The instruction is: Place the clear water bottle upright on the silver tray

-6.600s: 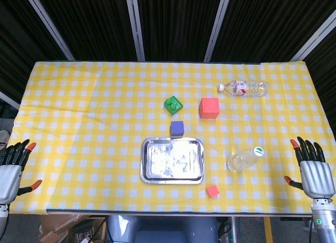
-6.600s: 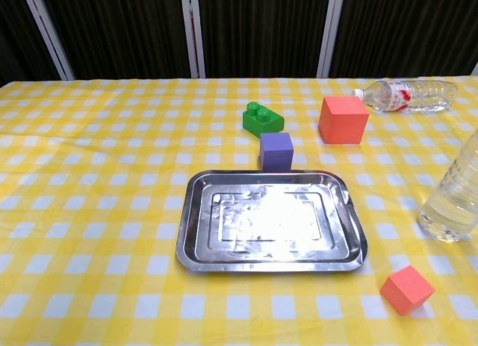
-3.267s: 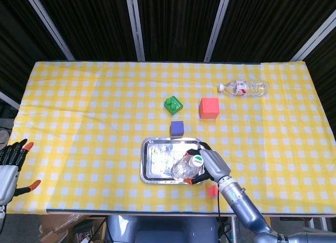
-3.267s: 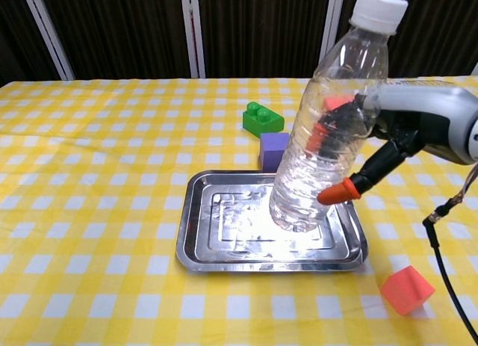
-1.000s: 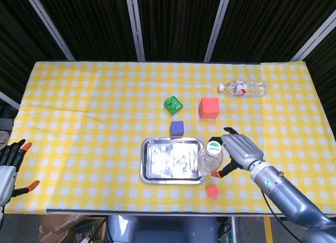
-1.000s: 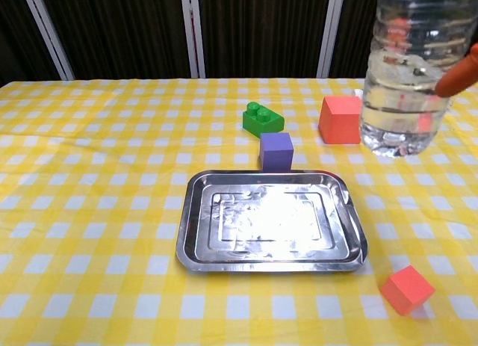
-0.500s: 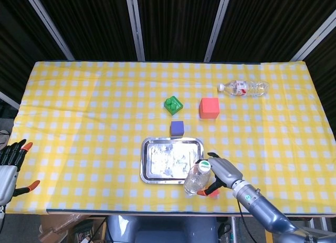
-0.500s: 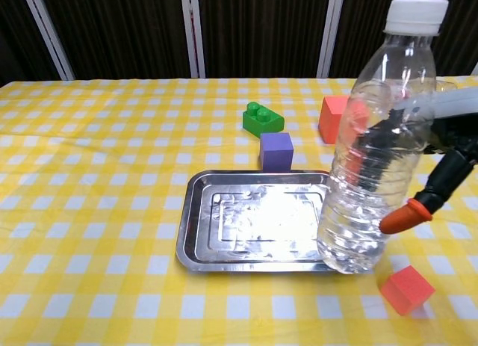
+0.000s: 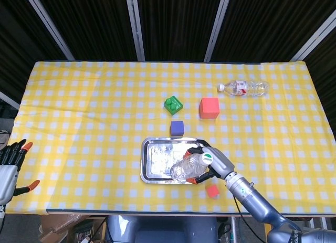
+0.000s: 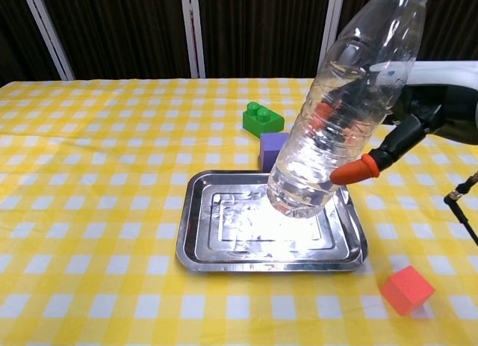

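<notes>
My right hand grips the clear water bottle around its middle. The bottle has a white and green cap and some water in it. It hangs tilted, its base over the right part of the silver tray and its cap leaning right. Whether the base touches the tray I cannot tell. My left hand hangs off the table's left front corner, fingers spread, holding nothing.
A second labelled bottle lies on its side at the back right. A green brick, a purple cube and a red cube stand behind the tray. A small red cube sits by the front right.
My right hand has carried the bottle left from the tray's front right corner to over the tray's right part, and tilted it further. The left hand has not moved.
</notes>
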You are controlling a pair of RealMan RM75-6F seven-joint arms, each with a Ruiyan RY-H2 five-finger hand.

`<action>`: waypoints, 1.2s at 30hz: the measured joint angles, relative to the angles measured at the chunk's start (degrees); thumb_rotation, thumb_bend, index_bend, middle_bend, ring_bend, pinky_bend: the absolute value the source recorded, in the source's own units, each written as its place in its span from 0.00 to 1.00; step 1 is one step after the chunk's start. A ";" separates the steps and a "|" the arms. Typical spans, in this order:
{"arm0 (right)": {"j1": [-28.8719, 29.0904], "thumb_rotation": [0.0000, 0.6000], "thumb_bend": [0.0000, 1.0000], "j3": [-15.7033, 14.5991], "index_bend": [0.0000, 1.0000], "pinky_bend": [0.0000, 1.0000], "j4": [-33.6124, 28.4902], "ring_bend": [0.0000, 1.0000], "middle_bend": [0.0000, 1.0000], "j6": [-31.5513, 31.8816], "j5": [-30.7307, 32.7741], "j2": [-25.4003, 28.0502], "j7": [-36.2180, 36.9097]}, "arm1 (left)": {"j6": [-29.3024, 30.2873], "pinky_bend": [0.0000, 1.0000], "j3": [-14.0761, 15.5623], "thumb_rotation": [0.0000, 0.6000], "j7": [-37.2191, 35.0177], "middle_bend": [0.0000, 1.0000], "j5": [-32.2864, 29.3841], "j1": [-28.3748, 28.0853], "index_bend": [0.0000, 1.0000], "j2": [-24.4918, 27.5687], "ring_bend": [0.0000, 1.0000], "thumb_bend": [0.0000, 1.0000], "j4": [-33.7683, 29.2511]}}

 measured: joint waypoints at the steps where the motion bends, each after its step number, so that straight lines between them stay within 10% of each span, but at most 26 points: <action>1: 0.11 1.00 0.42 -0.13 0.75 0.00 -0.01 0.34 0.61 -0.03 -0.05 -0.25 -0.30 | -0.05 0.00 0.02 1.00 0.07 0.00 0.02 -0.02 0.01 -0.02 0.00 0.14 0.01; 23: 9.58 1.00 0.42 0.77 0.75 0.00 -8.90 0.34 0.61 11.32 20.02 -11.59 -28.55 | -0.30 0.00 0.06 1.00 -1.80 0.00 -0.05 -0.10 0.01 0.45 0.00 0.14 0.51; 36: 0.66 1.00 0.42 -0.92 0.75 0.00 -4.07 0.34 0.61 6.74 12.76 7.16 -9.98 | -0.98 0.00 0.15 1.00 1.18 0.00 -0.51 -0.35 0.01 -0.60 0.00 0.14 0.16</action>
